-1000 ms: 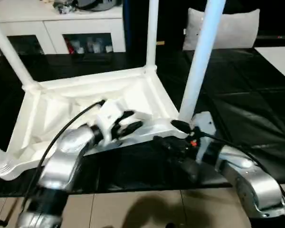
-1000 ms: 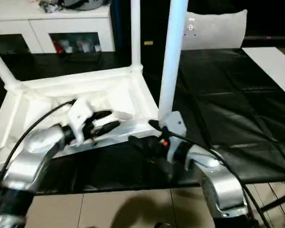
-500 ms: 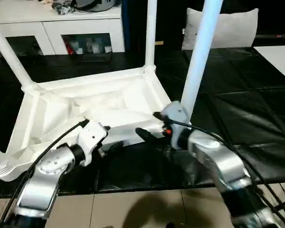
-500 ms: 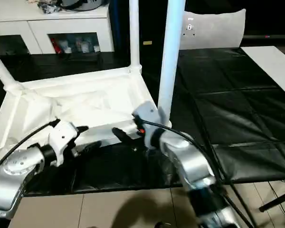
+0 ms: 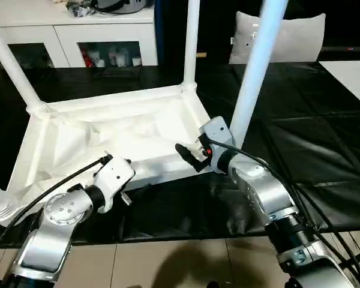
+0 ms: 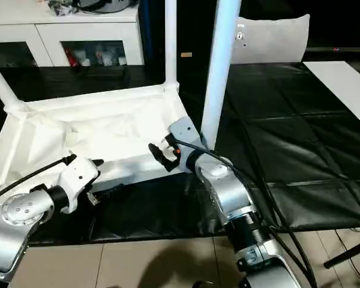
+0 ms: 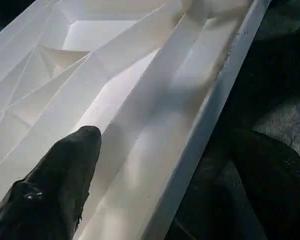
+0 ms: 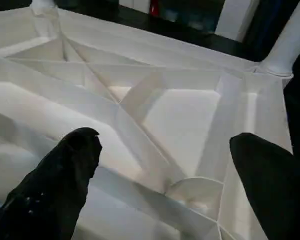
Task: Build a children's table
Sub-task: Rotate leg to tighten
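The children's table top (image 5: 108,129) lies upside down on a black mat, ribbed underside up. Four white legs stand in its corner sockets: far left (image 5: 12,66), far right (image 5: 191,42), near left and near right (image 5: 252,78). My left gripper (image 5: 132,191) is at the near rim (image 7: 205,115) of the top. It is open, with one finger (image 7: 65,185) over the ribs, the other over the mat, and the rim running between them untouched. My right gripper (image 5: 189,157) hovers open over the near right corner, its fingers (image 8: 55,185) spread above the ribs, holding nothing.
A white cabinet (image 5: 102,36) stands behind the mat (image 5: 312,132), with a grey cushion (image 5: 288,36) at the back right. A white board (image 5: 354,66) lies at the right edge. Tiled floor (image 5: 168,264) shows in front of the mat.
My left gripper has drawn back from inside the top to its near rim and opened wider. My right gripper has swung from the near right leg's base to over the corner.
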